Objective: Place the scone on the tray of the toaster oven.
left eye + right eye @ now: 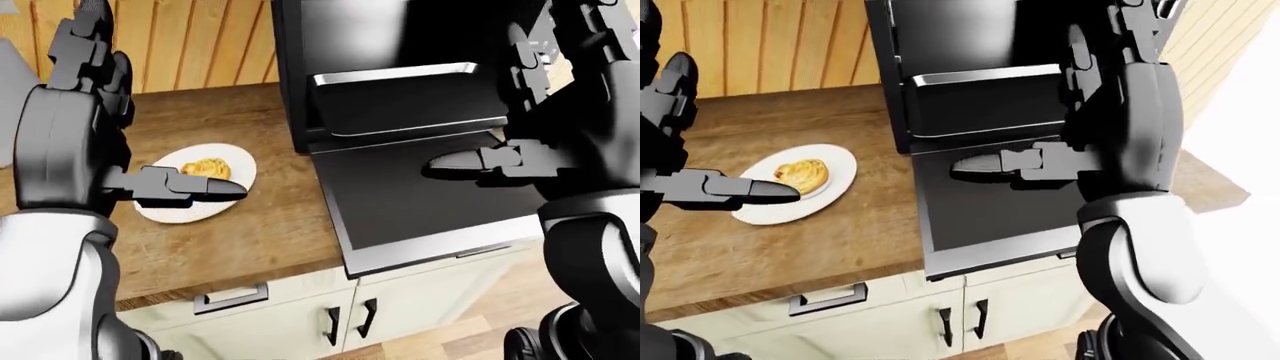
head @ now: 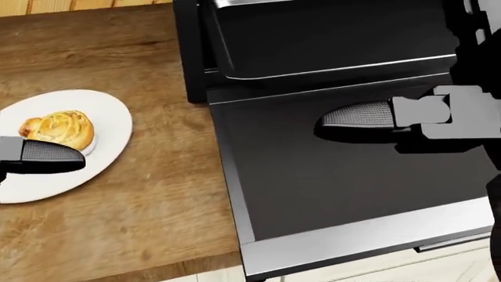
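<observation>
A golden scone (image 2: 59,128) lies on a white plate (image 2: 101,153) on the wooden counter, at the left of the head view. The black toaster oven (image 1: 970,45) stands to its right with its door (image 2: 345,176) folded down flat and its dark tray (image 1: 410,101) pulled partway out. My left hand (image 1: 150,112) is open above the plate, one finger (image 2: 47,155) reaching over the plate beside the scone, apart from it. My right hand (image 1: 1080,112) is open and empty above the open door, one finger (image 2: 356,114) pointing left.
A wood-panelled wall (image 1: 190,37) rises behind the counter (image 2: 141,223). Pale cabinet doors with dark handles (image 1: 345,319) and a drawer handle (image 1: 230,298) sit below the counter edge. The open door overhangs that edge.
</observation>
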Available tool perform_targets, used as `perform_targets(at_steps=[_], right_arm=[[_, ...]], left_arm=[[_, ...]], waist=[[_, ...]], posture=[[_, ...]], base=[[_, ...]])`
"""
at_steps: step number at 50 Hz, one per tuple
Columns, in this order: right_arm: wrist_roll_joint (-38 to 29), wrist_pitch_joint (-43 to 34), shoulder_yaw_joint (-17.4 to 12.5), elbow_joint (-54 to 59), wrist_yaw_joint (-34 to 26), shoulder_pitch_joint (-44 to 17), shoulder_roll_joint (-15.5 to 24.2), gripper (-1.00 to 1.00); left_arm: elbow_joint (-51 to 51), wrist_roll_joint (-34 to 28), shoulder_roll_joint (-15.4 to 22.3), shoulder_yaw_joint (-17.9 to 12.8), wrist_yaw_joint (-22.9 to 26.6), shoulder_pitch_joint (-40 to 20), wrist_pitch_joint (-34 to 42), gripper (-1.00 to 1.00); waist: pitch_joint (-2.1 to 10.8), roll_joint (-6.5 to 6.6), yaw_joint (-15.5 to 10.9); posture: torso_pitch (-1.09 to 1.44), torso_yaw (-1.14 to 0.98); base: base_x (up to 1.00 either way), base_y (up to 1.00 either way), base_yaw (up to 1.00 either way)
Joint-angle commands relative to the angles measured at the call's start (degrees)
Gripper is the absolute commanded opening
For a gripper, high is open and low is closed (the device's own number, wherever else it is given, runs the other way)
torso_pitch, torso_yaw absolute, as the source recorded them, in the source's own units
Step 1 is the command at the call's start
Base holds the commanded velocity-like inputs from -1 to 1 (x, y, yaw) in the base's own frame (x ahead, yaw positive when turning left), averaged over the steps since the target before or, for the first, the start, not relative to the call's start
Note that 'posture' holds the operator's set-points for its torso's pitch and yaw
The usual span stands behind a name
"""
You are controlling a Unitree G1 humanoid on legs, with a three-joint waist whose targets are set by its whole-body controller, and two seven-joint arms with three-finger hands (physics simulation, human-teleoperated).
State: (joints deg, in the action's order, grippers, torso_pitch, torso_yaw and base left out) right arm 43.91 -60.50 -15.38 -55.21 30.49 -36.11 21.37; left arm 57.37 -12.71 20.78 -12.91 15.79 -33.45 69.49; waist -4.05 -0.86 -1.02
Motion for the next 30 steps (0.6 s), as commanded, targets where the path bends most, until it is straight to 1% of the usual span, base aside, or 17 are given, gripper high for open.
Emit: perform_targets(at_steps=[1, 2, 3, 4, 5, 6, 7, 9, 11, 12, 14, 15, 18, 24, 27, 28, 30], right_arm=[[-0.14, 1.27, -1.54, -0.33, 0.54, -1.72, 0.91, 1.00], [-0.12, 1.41, -1.37, -0.18, 0.65, -1.90, 1.00, 1.00], [-0.10, 1.45, -1.35, -0.16, 0.69, -1.91, 1.03, 1.00], [-0.52, 1.78, -0.98, 0.16, 0.51, -1.81, 1.22, 1.00], [0.81, 0.27, -1.63, 1.19, 1.59, -4.33, 1.48, 1.00], [0.15, 1.29, -1.16, 0.64, 1.25, -2.90, 1.50, 1.00], [-0.44, 2.01, -0.85, 0.59, 1.02, -2.24, 1.39, 1.00], [-1.02, 2.50, -0.77, 0.51, 0.72, -1.72, 1.20, 1.00], [-0.45, 1.82, -1.32, 0.20, 0.86, -2.07, 1.34, 1.00], [-0.19, 1.65, -1.65, 0.23, 0.93, -2.36, 1.65, 1.00], [1.20, 1.28, -2.62, 0.17, 1.65, -3.21, 2.24, 1.00], [1.89, 1.18, -3.14, 0.24, 2.13, -3.68, 2.86, 1.00], [4.01, 1.28, -4.04, 0.49, 3.71, -4.44, 4.44, 1.00], [7.84, 2.84, -5.54, 1.28, 6.53, -4.78, 7.84, 1.00], [9.86, 3.63, -6.06, 1.37, 8.00, -4.56, 9.70, 1.00], [11.54, 3.15, -6.49, 2.04, 9.11, -5.77, 10.81, 1.00], [12.68, 4.49, -6.68, 1.59, 9.77, -4.39, 11.88, 1.00]], left_arm=[[0.69, 0.07, 0.50, 0.40, -0.15, -2.17, -1.60, 1.00], [0.54, 0.10, 0.49, 0.28, -0.10, -2.13, -1.82, 1.00], [0.52, 0.11, 0.49, 0.27, -0.10, -2.12, -1.85, 1.00], [0.43, 0.16, 0.58, 0.28, 0.00, -2.32, -1.72, 1.00], [0.34, 0.19, 0.68, 0.14, 0.05, -2.47, -1.72, 1.00], [0.32, 0.21, 0.69, 0.13, 0.06, -2.41, -1.77, 1.00], [0.33, 0.19, 0.72, 0.19, 0.05, -2.36, -1.82, 1.00], [0.58, 0.18, 0.68, 0.15, 0.06, -2.20, -1.76, 1.00], [0.81, 0.23, 0.93, -0.27, 0.32, -2.13, -1.54, 1.00], [0.94, 0.25, 1.18, -0.47, 0.44, -2.28, -1.32, 1.00], [1.17, 0.38, 1.48, -0.87, 0.67, -2.23, -1.10, 1.00], [1.21, 0.49, 1.85, -1.26, 0.91, -2.37, -0.89, 1.00], [1.47, 0.75, 2.28, -1.80, 1.05, -2.33, -0.56, 1.00], [1.09, 1.24, 2.76, -2.53, 0.85, -2.39, -0.19, 1.00], [0.43, 1.51, 3.19, -2.64, 0.79, -2.72, 0.27, 1.00], [-0.21, 1.64, 3.34, -2.70, 0.70, -3.18, 0.33, 1.00], [-1.19, 2.12, 3.40, -2.80, 0.66, -3.57, 0.32, 1.00]], waist=[[0.99, 0.06, 0.35], [0.96, -1.26, 0.24], [1.29, -3.05, 0.14], [1.26, -1.94, 0.58], [1.03, -2.34, 0.35], [1.10, -2.65, 0.29], [0.18, -2.38, 0.59], [1.19, -2.35, 0.23], [0.76, -1.81, 0.48], [0.84, -1.17, 0.70], [1.32, 1.25, 1.18], [1.15, 0.36, 1.44], [1.76, 0.00, 1.13], [1.72, -0.88, 0.64], [1.68, -1.06, 0.45], [1.66, -1.09, 0.40], [1.60, -1.15, 0.29]], posture=[[0.00, 0.00], [0.00, 0.00], [0.00, 0.00], [0.00, 0.00], [0.00, 0.00], [0.00, 0.00], [0.00, 0.00], [0.00, 0.00], [0.00, 0.00], [0.00, 0.00], [0.00, 0.00], [0.00, 0.00], [0.00, 0.00], [0.00, 0.00], [0.00, 0.00], [0.00, 0.00], [0.00, 0.00]], base=[[0.23, 0.00, 0.00], [0.23, 0.00, 0.00], [0.23, 0.00, 0.00], [0.23, 0.00, 0.00], [0.22, 0.00, 0.00], [0.21, 0.00, 0.00], [0.03, 0.00, 0.00], [0.00, 0.00, 0.00], [0.00, 0.00, 0.00], [0.00, 0.00, 0.00], [0.00, 0.00, 0.00], [0.00, 0.00, 0.00], [0.00, 0.00, 0.00], [0.00, 0.00, 0.00], [0.00, 0.00, 0.00], [0.00, 0.00, 0.00], [0.00, 0.00, 0.00]])
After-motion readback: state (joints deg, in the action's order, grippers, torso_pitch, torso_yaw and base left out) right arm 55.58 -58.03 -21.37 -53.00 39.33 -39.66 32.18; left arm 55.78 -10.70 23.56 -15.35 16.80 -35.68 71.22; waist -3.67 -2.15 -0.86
